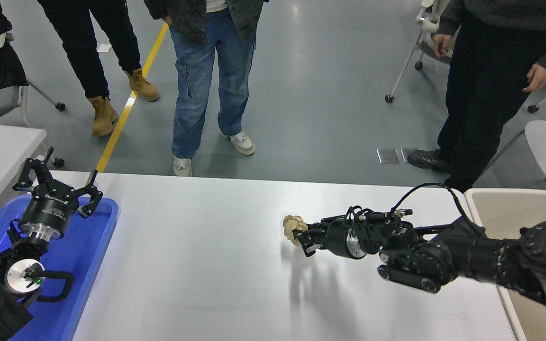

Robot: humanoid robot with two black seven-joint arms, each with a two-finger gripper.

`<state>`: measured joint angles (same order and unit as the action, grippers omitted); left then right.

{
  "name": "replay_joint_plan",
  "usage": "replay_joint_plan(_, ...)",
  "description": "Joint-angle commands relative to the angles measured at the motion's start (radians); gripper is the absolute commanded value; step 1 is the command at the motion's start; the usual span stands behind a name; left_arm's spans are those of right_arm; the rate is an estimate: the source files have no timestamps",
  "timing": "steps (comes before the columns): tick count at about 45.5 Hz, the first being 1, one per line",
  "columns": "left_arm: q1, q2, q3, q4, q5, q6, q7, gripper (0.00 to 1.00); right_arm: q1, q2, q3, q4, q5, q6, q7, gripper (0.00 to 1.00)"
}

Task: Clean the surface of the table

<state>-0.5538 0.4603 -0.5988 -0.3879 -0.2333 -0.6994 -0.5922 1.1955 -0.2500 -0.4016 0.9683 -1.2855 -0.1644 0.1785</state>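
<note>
The right arm enters from the right edge of the frame and stretches leftward, nearly level over the table surface (197, 265), which fills the lower middle of the frame. Its right gripper (301, 235) has its jaws clamped on a crumpled brown paper wad (293, 226), which is lifted off the white top (its shadow falls on the surface below). The left arm is at the lower left, its left gripper (57, 182) pointing up toward the frame's top with its fingers spread apart over a blue tray (88, 251); nothing but the arm shows above the tray. At the right edge, beside the table, stands a beige bin (514, 208), its visible inside bare. People stand on the grey floor along the top of the frame.
</note>
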Motion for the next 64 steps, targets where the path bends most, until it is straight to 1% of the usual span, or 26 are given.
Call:
replay_joint_plan(1,0.000,0.000,0.001,0.000,0.000,0.000,0.000,1.00,0.197,-0.222,0.001,0.251,0.067,0.066,-0.001,0.00)
replay_joint_plan(11,0.000,0.000,0.001,0.001,0.000,0.000,0.000,1.00,0.348,-0.400,0.026,0.406,0.094,0.163,-0.001,0.00)
replay_joint_plan(14,0.000,0.000,0.001,0.000,0.000,0.000,0.000,1.00,0.390,-0.460,0.046,0.450,0.097,0.207,-0.001,0.00)
replay_joint_plan(18,0.000,0.000,0.001,0.000,0.000,0.000,0.000,1.00,0.447,-0.518,0.067,0.481,0.120,0.264,-0.001,0.00)
replay_joint_plan(26,0.000,0.000,0.001,0.000,0.000,0.000,0.000,1.00,0.530,-0.590,0.079,0.484,0.167,0.351,0.001,0.00)
replay_joint_plan(34,0.000,0.000,0.001,0.000,0.000,0.000,0.000,1.00,0.536,-0.641,0.170,0.480,0.169,0.442,0.001,0.00)
replay_joint_plan(46,0.000,0.000,0.001,0.000,0.000,0.000,0.000,1.00,0.533,-0.680,0.172,0.458,0.169,0.448,-0.001,0.00)
replay_joint_plan(56,0.000,0.000,0.001,0.000,0.000,0.000,0.000,1.00,0.507,-0.707,0.168,0.285,0.172,0.447,-0.001,0.00)
replay_joint_plan(64,0.000,0.000,0.001,0.000,0.000,0.000,0.000,1.00,0.414,-0.747,0.172,0.124,0.173,0.436,0.001,0.00)
